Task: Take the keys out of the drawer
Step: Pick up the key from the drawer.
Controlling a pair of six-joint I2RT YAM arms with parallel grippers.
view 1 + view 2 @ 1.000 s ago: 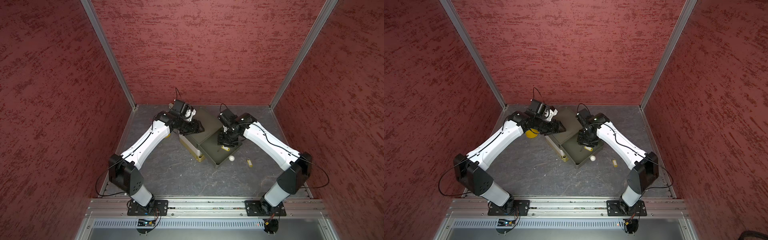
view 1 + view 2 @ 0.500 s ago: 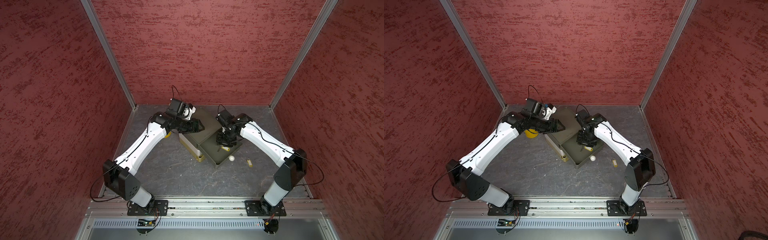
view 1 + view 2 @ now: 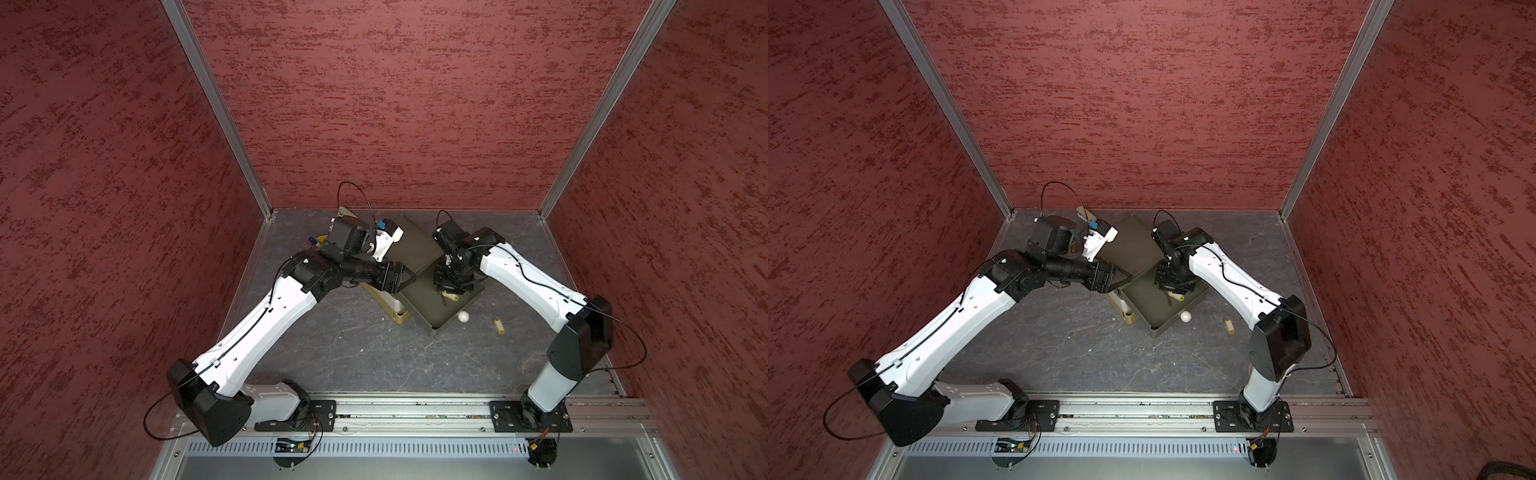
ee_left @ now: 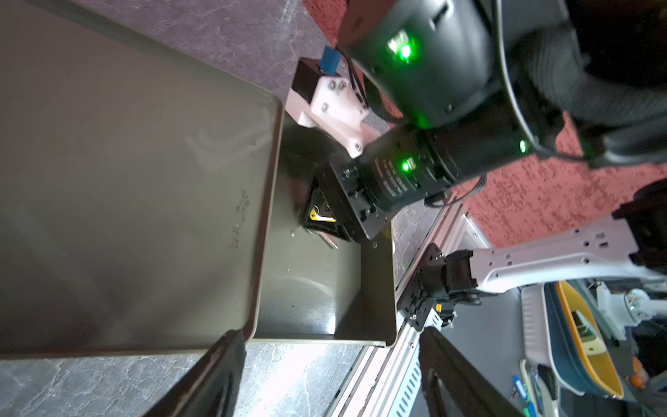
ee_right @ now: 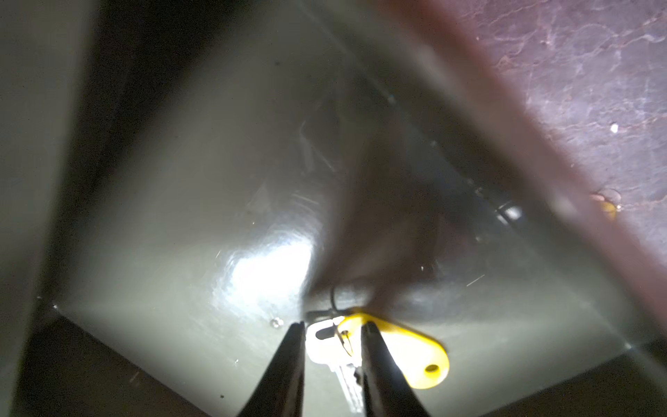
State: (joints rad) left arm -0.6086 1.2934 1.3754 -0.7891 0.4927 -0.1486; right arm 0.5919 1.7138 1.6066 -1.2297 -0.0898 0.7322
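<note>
While the right gripper (image 5: 332,325) reaches down into the open olive-green metal drawer (image 3: 432,309), its two dark fingers (image 5: 288,361) stand narrowly apart on either side of the head of a small silver key with an oblong yellow plastic tag (image 5: 408,355). The key's head fills nearly all of the gap, and I cannot tell whether the fingers press on it or only straddle it. That key lies flat on the drawer floor, its yellow tag sticking out past one finger. In both top views it shows as a yellow spot just beside the gripper (image 3: 450,296).

A second small key with a yellow tag (image 3: 498,326) lies outside the drawer on the dark grey marbled table (image 3: 353,353). It is near the white round knob (image 3: 463,316) on the drawer's front but apart from it.

The left gripper (image 4: 332,332) hovers at the edge of the flat-topped olive-green metal cabinet (image 4: 126,180). Its fingers are spread well apart with nothing between them, one finger just beside the cabinet's corner.
</note>
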